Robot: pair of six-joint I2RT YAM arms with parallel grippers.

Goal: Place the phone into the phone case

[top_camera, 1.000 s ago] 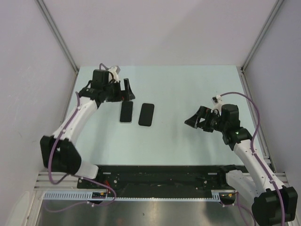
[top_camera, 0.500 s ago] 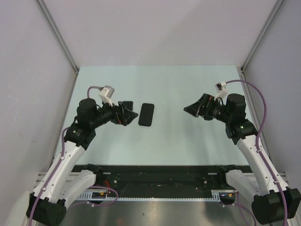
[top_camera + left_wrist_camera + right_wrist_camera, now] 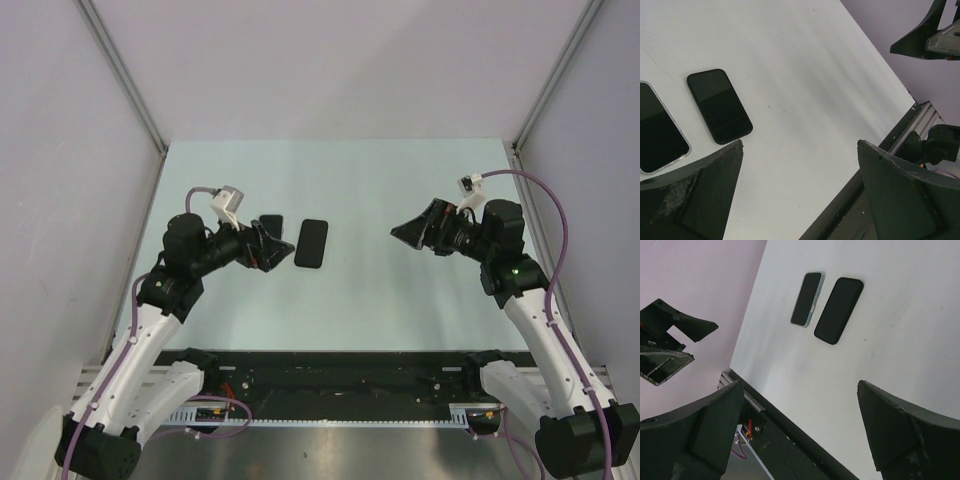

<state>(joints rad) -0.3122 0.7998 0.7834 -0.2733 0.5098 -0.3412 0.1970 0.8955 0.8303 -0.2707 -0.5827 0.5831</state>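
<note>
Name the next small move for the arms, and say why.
Probably back the left gripper and right gripper, both open, toward their bases. The clear case seems to have a dark phone filling it, on the table beside a bare black phone, and neither gripper holds anything, so no further grip looks needed.

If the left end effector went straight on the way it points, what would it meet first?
Probably bare table just beside the black phone; depth is hard to judge.

phone case [image 3: 662, 130] just left of phone [image 3: 719, 106], both on table [image 3: 815, 75]
</note>
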